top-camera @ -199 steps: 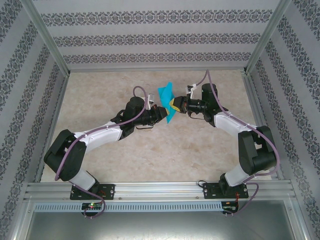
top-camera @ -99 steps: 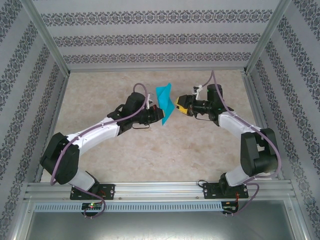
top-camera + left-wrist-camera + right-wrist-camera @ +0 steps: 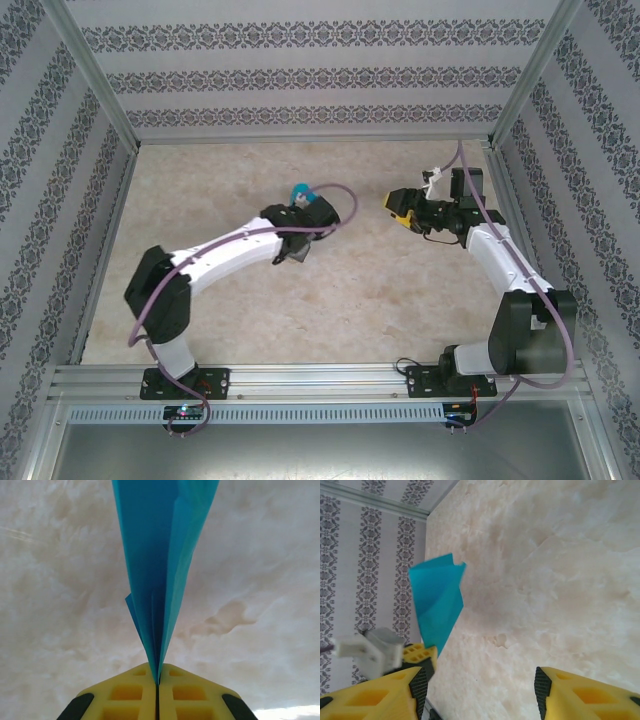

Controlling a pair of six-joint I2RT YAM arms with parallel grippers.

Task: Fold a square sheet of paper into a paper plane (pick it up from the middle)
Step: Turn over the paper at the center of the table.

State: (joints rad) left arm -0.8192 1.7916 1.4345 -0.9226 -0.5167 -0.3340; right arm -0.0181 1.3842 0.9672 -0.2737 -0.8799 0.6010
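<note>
From above, the blue paper [image 3: 298,190] is hard to see. Just a small bit pokes out past the end of the left arm [image 3: 230,245]. The wrist and a purple cable [image 3: 335,215] cover the rest, and they cover the hand too.

The left wrist camera shows more. The left hand [image 3: 157,679] has its two yellow fingers [image 3: 125,695] pressed flat together, and the blue paper is pinched in the thin slit between them. The paper is folded into layers (a few thin edges sit side by side near the grip). It is narrow where the fingers hold it and gets wider going away from the hand, until the top of the picture cuts it off. Behind it is the pale, stone-look worktop [image 3: 350,290].

The right hand [image 3: 480,685] has its fingers wide apart, with bare worktop showing between them. In its own camera the blue paper shows off to the left side, in front of the patterned wall [image 3: 380,555]. A blurry white-grey piece [image 3: 367,647] sits low in that corner, and I cannot tell what it is. From above, the right hand is well apart from the paper, with open worktop between the two.
</note>
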